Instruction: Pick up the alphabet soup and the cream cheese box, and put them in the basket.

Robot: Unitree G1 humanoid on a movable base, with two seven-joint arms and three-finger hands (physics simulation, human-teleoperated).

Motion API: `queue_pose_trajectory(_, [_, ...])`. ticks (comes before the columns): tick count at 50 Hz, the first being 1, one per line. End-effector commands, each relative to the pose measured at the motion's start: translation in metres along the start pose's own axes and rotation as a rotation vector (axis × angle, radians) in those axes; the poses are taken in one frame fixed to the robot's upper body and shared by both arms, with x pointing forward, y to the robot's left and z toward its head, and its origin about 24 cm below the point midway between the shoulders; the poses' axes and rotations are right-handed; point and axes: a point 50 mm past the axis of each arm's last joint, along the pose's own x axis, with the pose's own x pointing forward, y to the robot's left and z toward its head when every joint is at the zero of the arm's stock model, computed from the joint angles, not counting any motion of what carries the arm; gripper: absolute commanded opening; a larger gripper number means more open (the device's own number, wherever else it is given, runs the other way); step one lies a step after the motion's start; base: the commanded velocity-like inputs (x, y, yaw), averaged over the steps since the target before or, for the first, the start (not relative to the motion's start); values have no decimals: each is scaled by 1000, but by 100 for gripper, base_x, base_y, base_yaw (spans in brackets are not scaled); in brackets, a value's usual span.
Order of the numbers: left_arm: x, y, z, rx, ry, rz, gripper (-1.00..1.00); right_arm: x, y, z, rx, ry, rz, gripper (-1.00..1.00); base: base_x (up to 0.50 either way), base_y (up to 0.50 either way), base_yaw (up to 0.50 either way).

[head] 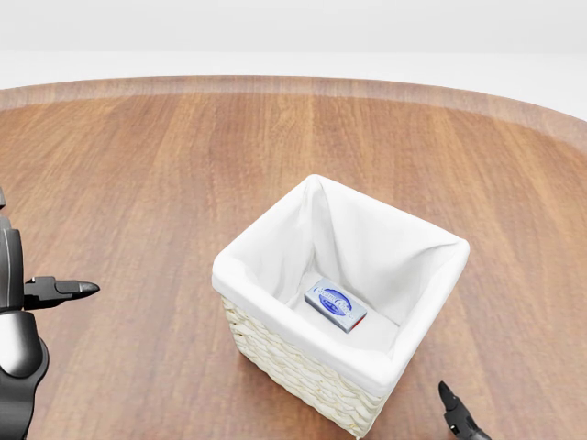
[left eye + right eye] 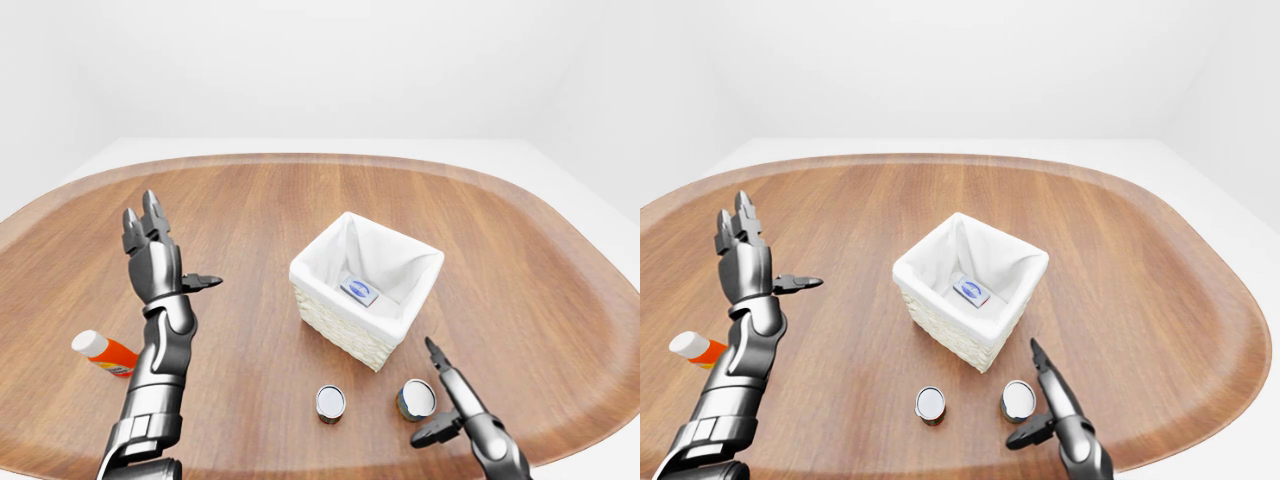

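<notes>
The right hand [image 2: 440,395] hovered low over the tabletop [image 2: 520,260] with its fingers spread, holding nothing, and the alphabet soup [image 2: 416,399] stood upright just to the hand's left, nearly touching it. Up and to the left of that hand stood the basket [image 2: 345,325], with the cream cheese box [image 2: 358,290] lying inside on its white lining. The left hand [image 2: 155,260] was raised, fingers splayed and empty; a second can [image 2: 330,403] lay between the two hands, and an orange bottle [image 2: 105,352] lay lower, to its left.
</notes>
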Motion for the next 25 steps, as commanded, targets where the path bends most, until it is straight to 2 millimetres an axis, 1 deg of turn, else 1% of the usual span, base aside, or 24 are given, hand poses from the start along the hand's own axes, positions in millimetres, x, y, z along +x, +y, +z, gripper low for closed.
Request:
queue_pose_trajectory(1, [0, -1, -1, 2, 6, 1, 100, 5, 3, 0, -4, 6, 20, 100, 0, 0, 0])
queue_pose_trajectory(25, [0, -2, -1, 6, 4, -3, 100, 11, 6, -5, -1, 29, 35, 100, 0, 0, 0])
